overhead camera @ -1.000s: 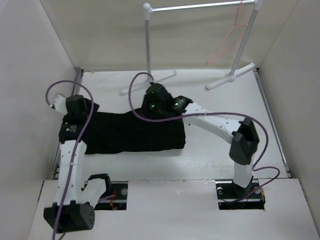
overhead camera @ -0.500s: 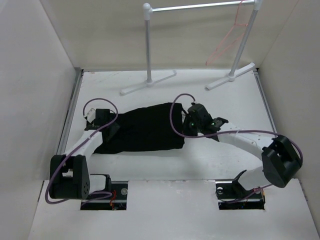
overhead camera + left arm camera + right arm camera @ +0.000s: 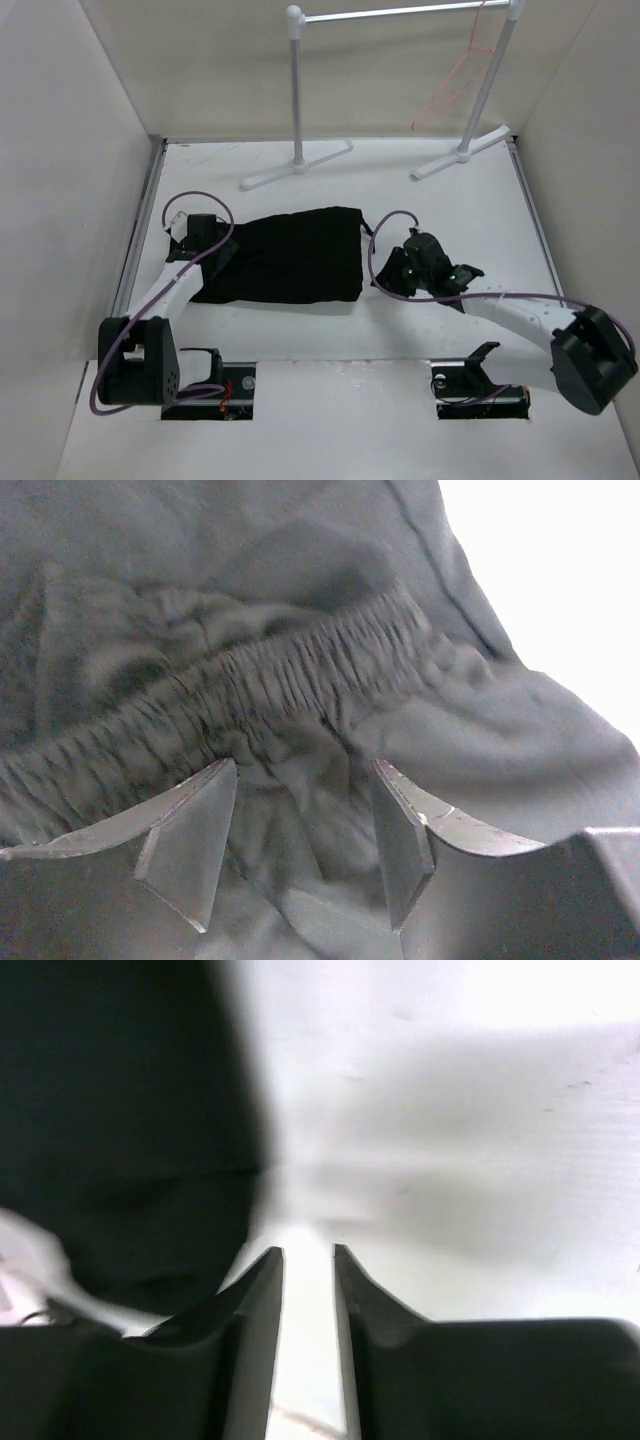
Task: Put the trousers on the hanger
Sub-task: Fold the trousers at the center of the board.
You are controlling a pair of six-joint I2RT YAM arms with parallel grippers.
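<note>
Top external view: the soft black cloth trousers (image 3: 285, 257) are seen lying flat on the white surface (image 3: 450, 220). The left end effector (image 3: 300, 845) is spread wide over the elastic waistband, gripping nothing. The right end effector (image 3: 308, 1275) is nearly closed and empty, beside the trousers. The thin pink-red wire hanger (image 3: 455, 75) is hung on the silver-barred rail (image 3: 400, 12).

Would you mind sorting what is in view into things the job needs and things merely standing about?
For the job: trousers, hanger, left gripper, right gripper.
Standing about: clothes rail, purple cables.
</note>
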